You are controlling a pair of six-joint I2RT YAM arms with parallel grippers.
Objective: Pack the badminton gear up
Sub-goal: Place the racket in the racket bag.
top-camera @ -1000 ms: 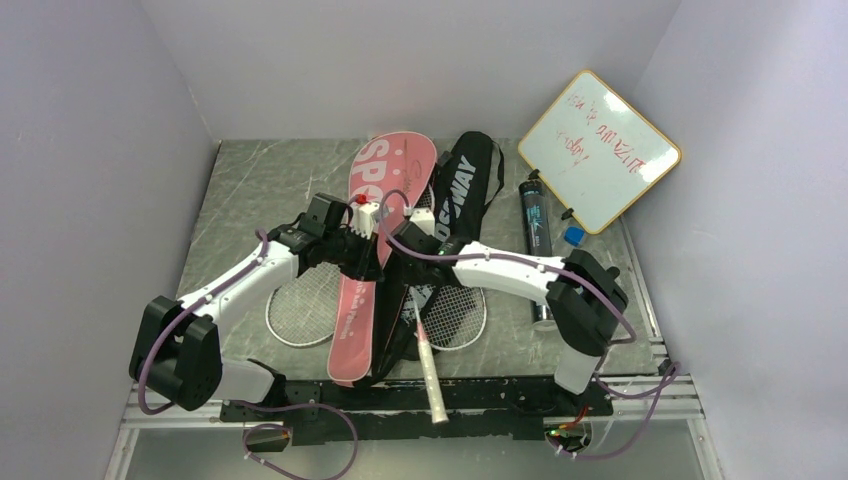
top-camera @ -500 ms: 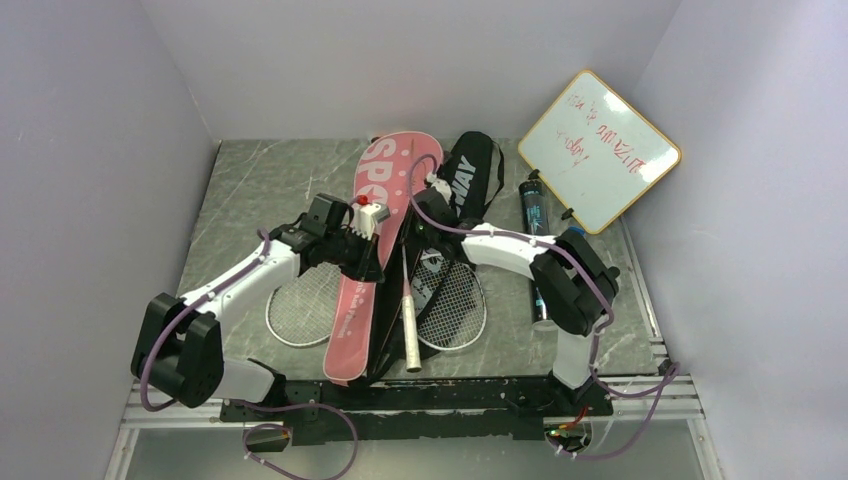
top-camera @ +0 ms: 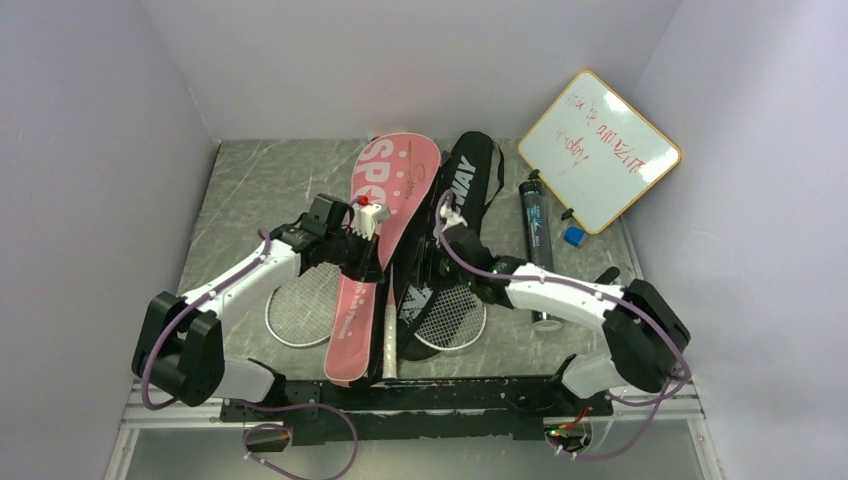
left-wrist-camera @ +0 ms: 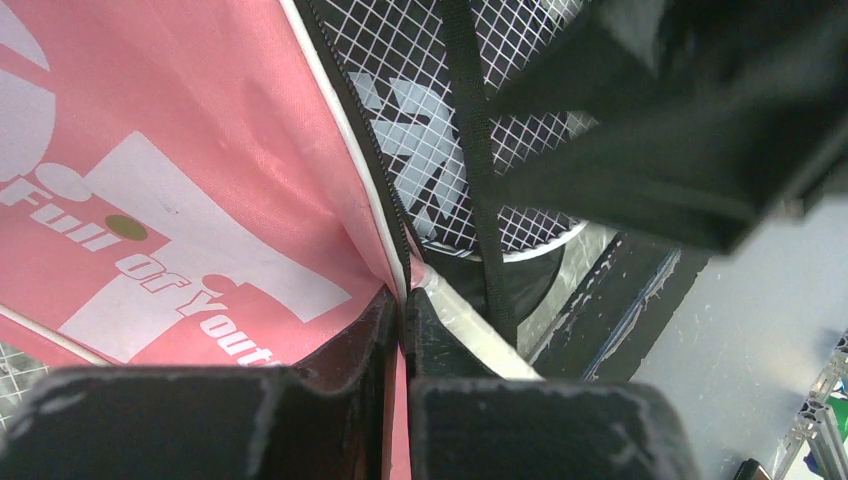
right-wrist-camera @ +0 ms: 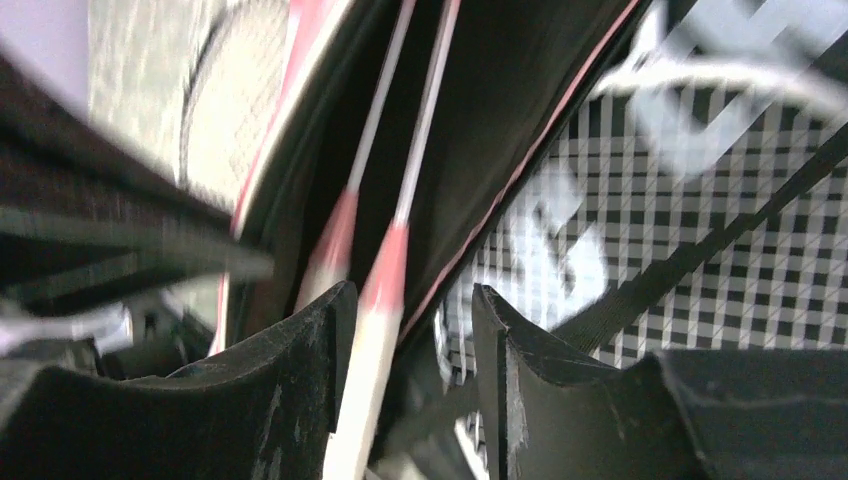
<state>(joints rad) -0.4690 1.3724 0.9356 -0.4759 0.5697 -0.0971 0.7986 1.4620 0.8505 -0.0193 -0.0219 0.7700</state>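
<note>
The pink "SPORT" cover (top-camera: 385,190) lies lengthwise mid-table. My left gripper (top-camera: 366,240) is shut on its open edge (left-wrist-camera: 402,285) and holds it lifted. A racket with a pink-and-white shaft (right-wrist-camera: 388,275) and a white handle (top-camera: 388,345) lies along that opening. My right gripper (top-camera: 428,265) is part open and empty, just right of the shaft (right-wrist-camera: 410,330). The black "CROSSWAY" cover (top-camera: 465,175) lies to the right, under a racket head (top-camera: 455,315). Another racket head (top-camera: 298,305) shows left of the pink cover. The dark tube (top-camera: 537,225) lies at the right. No shuttlecocks show.
A wood-framed whiteboard (top-camera: 598,150) with red writing leans in the back right corner. A small blue object (top-camera: 573,236) lies below it. Grey walls close in both sides. A black strap (left-wrist-camera: 470,150) crosses the racket strings in the left wrist view.
The white racket handle has swung left from the front edge toward the pink cover's opening. My right arm's elbow has swung out to the right. The left gripper has kept its hold.
</note>
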